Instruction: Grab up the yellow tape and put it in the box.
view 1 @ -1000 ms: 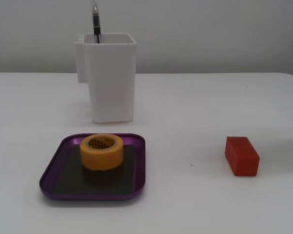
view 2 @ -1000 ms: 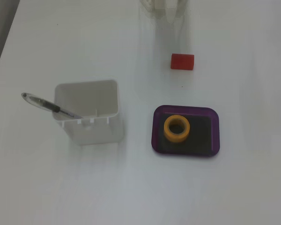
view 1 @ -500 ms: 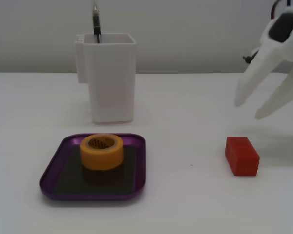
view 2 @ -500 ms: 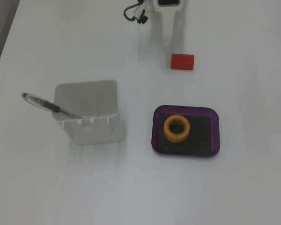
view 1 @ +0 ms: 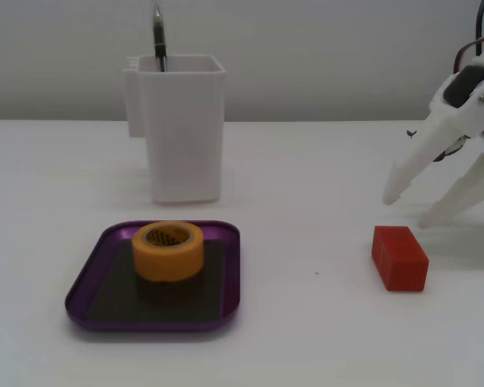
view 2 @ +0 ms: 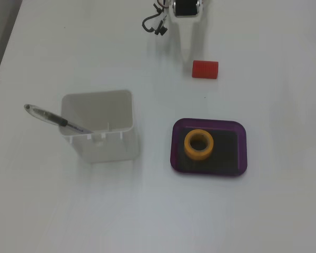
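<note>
Tape status: the yellow tape (view 1: 168, 250) lies flat, core upward, inside the box (view 1: 87, 278), resting on its dark bottom toward the rear part of the tray, apart from the near rim. In the top-down fixed view the roll (view 2: 199, 144) sits left of centre in the box (view 2: 242, 150), which lies near the middle of the worktop.

The gripper (view 1: 414, 208) stands toward the right edge in the front-facing fixed view, empty, its two white fingers spread moderately apart with tips just above the surface. A red block (view 1: 399, 257) lies just in front of those tips, not touching them. A white container (view 1: 182, 127) stands behind the box toward the rear edge, upright, with a pen (view 2: 57, 119) leaning inside.
</note>
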Tool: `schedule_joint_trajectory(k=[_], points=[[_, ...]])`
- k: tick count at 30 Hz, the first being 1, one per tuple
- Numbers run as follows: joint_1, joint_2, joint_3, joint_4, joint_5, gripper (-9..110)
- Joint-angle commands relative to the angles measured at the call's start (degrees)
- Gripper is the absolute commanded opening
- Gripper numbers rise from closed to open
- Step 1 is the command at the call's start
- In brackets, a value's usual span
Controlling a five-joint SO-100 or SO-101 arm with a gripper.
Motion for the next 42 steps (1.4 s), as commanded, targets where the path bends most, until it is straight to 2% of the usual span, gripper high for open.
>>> schedule_joint_trajectory(k=[1, 4, 42], points=[[-0.6, 4.2, 0.4, 1.0, 0.6, 10], [-0.7, 4.2, 0.4, 1.1, 0.6, -1], [-0.7, 4.2, 0.4, 0.3, 0.8, 0]])
